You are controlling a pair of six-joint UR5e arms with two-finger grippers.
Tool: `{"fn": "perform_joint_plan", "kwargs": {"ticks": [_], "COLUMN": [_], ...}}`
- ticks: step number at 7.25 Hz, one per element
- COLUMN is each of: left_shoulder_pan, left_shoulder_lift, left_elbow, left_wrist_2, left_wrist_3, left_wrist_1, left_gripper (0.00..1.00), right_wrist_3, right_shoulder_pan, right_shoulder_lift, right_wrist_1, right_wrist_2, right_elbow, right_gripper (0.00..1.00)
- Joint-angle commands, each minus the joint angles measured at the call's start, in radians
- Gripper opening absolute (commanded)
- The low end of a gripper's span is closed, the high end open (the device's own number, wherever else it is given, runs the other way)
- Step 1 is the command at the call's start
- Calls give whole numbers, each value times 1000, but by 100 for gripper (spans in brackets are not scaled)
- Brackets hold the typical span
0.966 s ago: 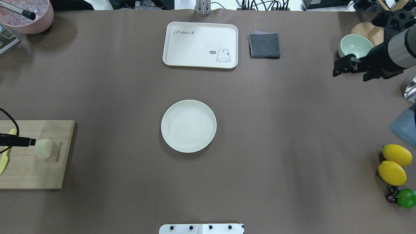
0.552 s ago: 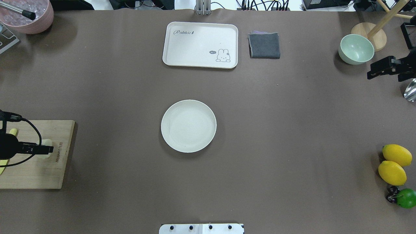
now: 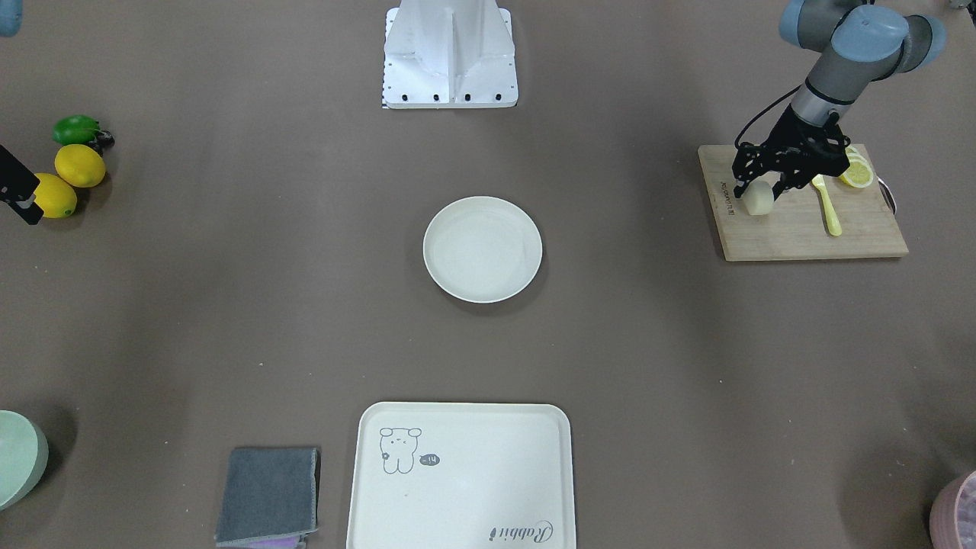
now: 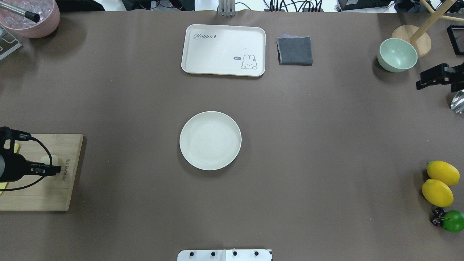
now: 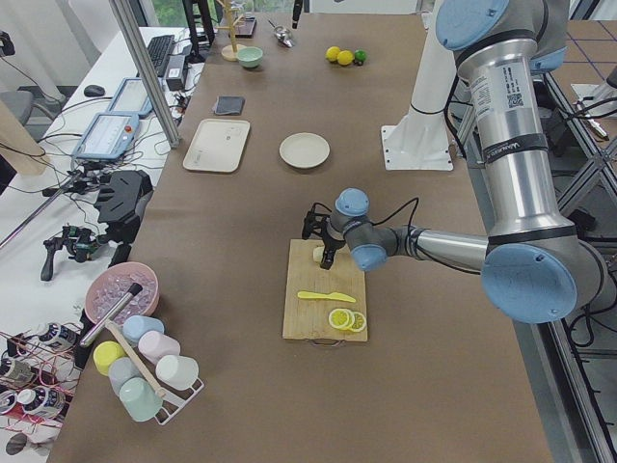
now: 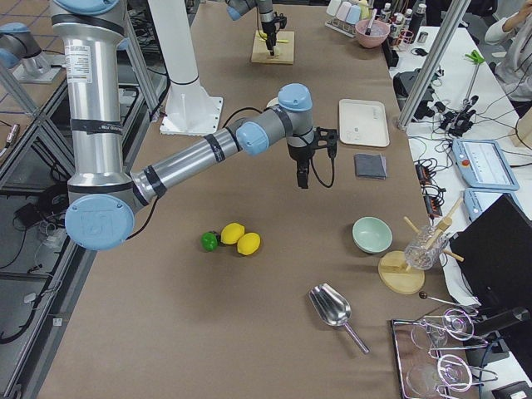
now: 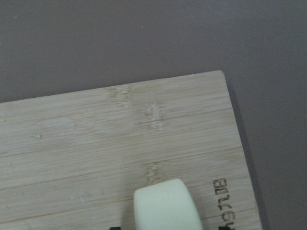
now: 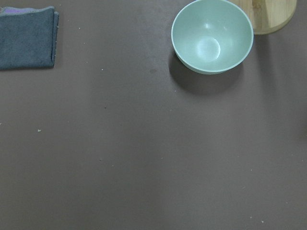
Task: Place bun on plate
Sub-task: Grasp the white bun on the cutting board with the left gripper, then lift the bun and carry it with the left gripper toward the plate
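The left gripper (image 3: 758, 191) straddles the bun (image 3: 757, 202) with its jaws spread to either side, the bun resting on the wooden board (image 3: 801, 236), well apart from the plate (image 3: 483, 249) at mid-desk (image 3: 656, 343).

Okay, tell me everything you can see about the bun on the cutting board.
The bun is a small, pale cream lump, stubby and rounded, smooth and matte. It rests on the wooden cutting board, near the engraved edge facing the plate, apart from the lemon slices and yellow knife. The left gripper stands over it with a finger on either side; the wrist view suggests small gaps, so it looks straddled, not squeezed.
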State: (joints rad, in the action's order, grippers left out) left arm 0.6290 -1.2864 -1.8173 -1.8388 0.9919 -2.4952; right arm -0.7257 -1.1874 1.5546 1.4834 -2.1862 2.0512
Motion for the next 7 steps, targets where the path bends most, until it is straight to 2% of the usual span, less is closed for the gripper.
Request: {"fn": "perform_joint_plan", "kwargs": {"ticks": [1, 3, 4, 5, 7], "left_shoulder_pan": [3, 15, 15, 14, -8], "left_shoulder_lift": [-1, -8, -54, -136, -368], "left_elbow": [-10, -55, -65, -51, 44], "left_wrist_2": [-4, -37, -37, -37, -34], "left_wrist_3": [-3, 8, 16, 75, 227], "left_wrist_1": [-4, -4, -4, 4, 7], "left_gripper": [0, 0, 0, 0, 2], "right_wrist_3": [0, 0, 0, 2, 6], "right_shoulder_pan": [-5, -6, -8, -9, -9], "right_shoulder_lift": [1, 1, 1, 2, 22], "right_wrist_1": [0, 0, 0, 0, 0], "right_wrist_2": [-9, -9, -9, -9, -7], "right_elbow": [1, 0, 0, -2, -17], "right_gripper": [100, 100, 100, 100, 100]}}
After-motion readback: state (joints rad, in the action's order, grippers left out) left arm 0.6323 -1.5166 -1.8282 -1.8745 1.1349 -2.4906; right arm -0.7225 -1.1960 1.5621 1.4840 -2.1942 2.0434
